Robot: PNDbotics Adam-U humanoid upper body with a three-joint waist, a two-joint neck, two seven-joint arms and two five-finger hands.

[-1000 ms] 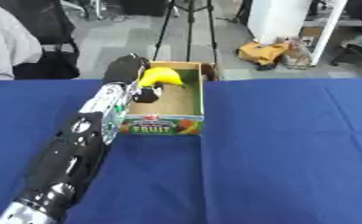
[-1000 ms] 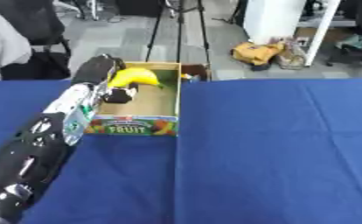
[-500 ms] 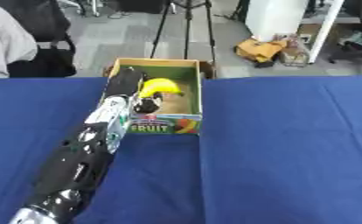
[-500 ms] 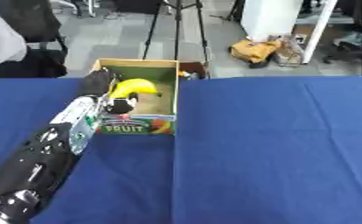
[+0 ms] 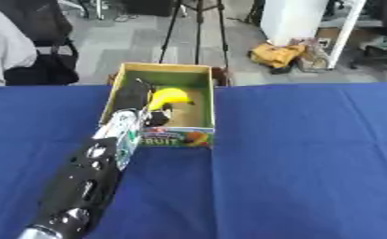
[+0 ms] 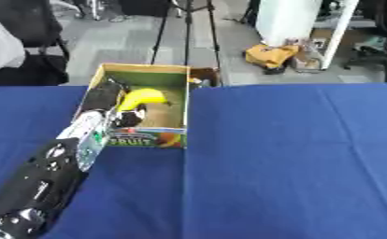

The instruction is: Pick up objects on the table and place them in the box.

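Inside the box (image 5: 199, 87), one banana (image 5: 169, 96), yellow, curved, held in the left hand above the box floor, near the middle. One box only: open-top cardboard, green inner walls, "FRUIT" print on the near face, sitting at the far edge of the desk (image 5: 311, 154), which has a blue cloth over it. Nothing else loose on the cloth that I can see.

One arm in view, the left arm (image 5: 90, 177): comes in from the lower-left corner, runs diagonally up and to the right, black with silver joints, forearm crossing the box's near-left corner. Left hand (image 5: 136, 95) is down inside the box along the left wall, black fingers pointing toward the far wall, holding the banana by its left end. A dark bit of the hand also sits below the banana near the front wall. The fingers are curled round the banana; the black hand blurs into the shadow in both eye views. Right hand shows in neither view.

Beyond the desk: grey floor, one tripod (image 6: 184, 28) and one yellow bag (image 6: 272, 55).
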